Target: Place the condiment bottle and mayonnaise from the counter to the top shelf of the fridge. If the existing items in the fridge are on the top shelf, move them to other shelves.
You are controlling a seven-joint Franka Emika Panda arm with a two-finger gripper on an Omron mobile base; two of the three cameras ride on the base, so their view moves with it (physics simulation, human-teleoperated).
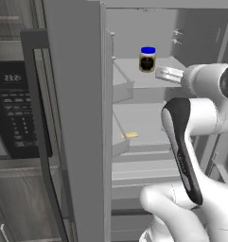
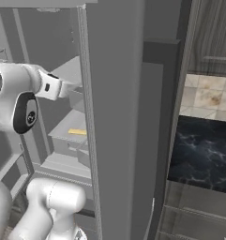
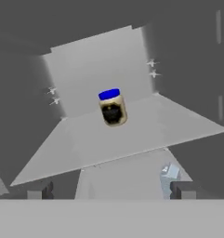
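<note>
mayonnaise [image 1: 147, 59] upright mid top shelf [image 1: 134, 78], well back from its front edge | gripper [image 3: 111, 191] spread, empty, short of that edge, jar straight ahead, apart | left base view: yellow piece [image 1: 130, 135] on lower shelf [image 1: 144, 127] | hand view: pale blue thing [image 3: 169, 173] below, probably the pack | right base view: worktop [image 2: 203, 154] beside fridge [image 2: 119, 117]

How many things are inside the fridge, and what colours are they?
Blue-lidded cream things: 1, the mayonnaise on the top shelf
Yellow things: 1, a small flat yellow piece on a lower shelf
Pale blue things: 1, a see-through pack below the top shelf
Total: 3
</note>
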